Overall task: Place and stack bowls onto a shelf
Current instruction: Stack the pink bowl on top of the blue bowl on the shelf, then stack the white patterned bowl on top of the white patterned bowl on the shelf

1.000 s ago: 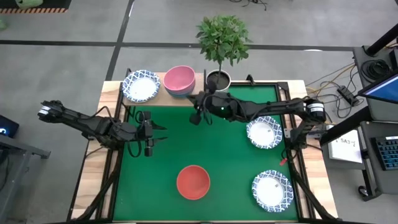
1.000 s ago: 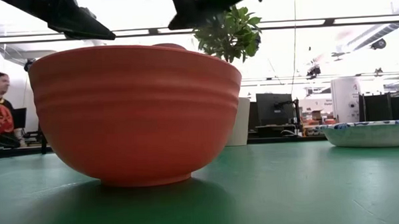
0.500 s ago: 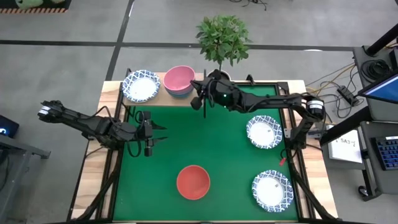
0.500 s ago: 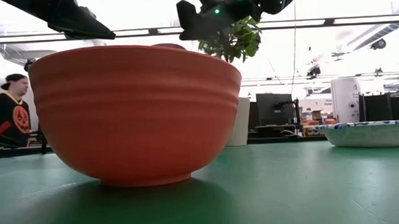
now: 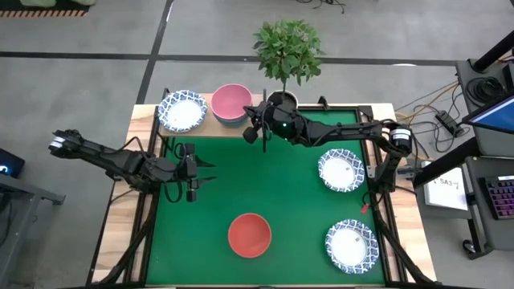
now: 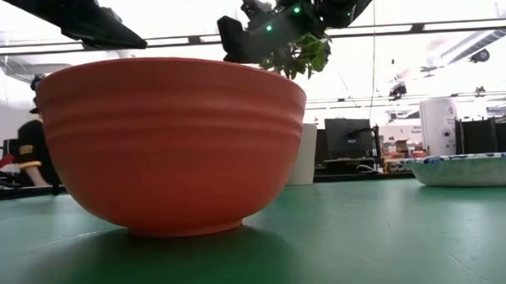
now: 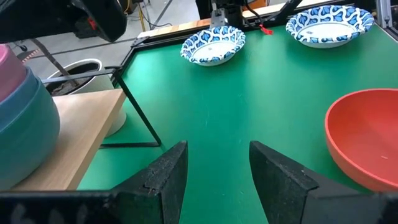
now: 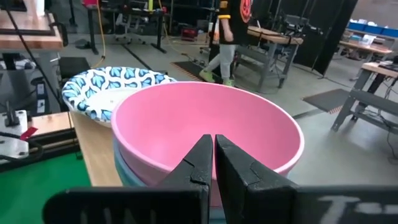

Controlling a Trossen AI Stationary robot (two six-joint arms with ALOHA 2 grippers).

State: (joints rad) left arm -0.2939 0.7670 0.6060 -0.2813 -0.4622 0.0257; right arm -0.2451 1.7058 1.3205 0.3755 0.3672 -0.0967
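Observation:
On the bare-wood shelf [image 5: 207, 128] at the far left, a pink bowl [image 5: 231, 103] sits nested in a blue bowl [image 8: 134, 177]. A white blue-patterned bowl [image 5: 182, 110] stands beside them. A red bowl [image 5: 249, 234] rests on its base on the green mat. Two more patterned bowls [image 5: 341, 170] [image 5: 352, 245] sit at the right. My right gripper [image 5: 255, 128], shut, hovers by the shelf's right end, its fingertips [image 8: 214, 146] pointing at the pink bowl [image 8: 205, 118]. My left gripper [image 5: 193, 172] waits open over the mat's left side [image 7: 214, 168].
A white plant pot [image 5: 283, 103] with a leafy plant stands just behind my right gripper. The shelf's thin black frame [image 7: 140, 118] stands on the mat's far left. A person [image 8: 227, 37] walks in the room beyond. Open mat [image 5: 273, 189] lies between the bowls.
My right gripper has moved toward the table's far edge, up to the shelf's right end beside the pink bowl, turning a little as it went. The bowls have stayed in place. A person in the background has walked on.

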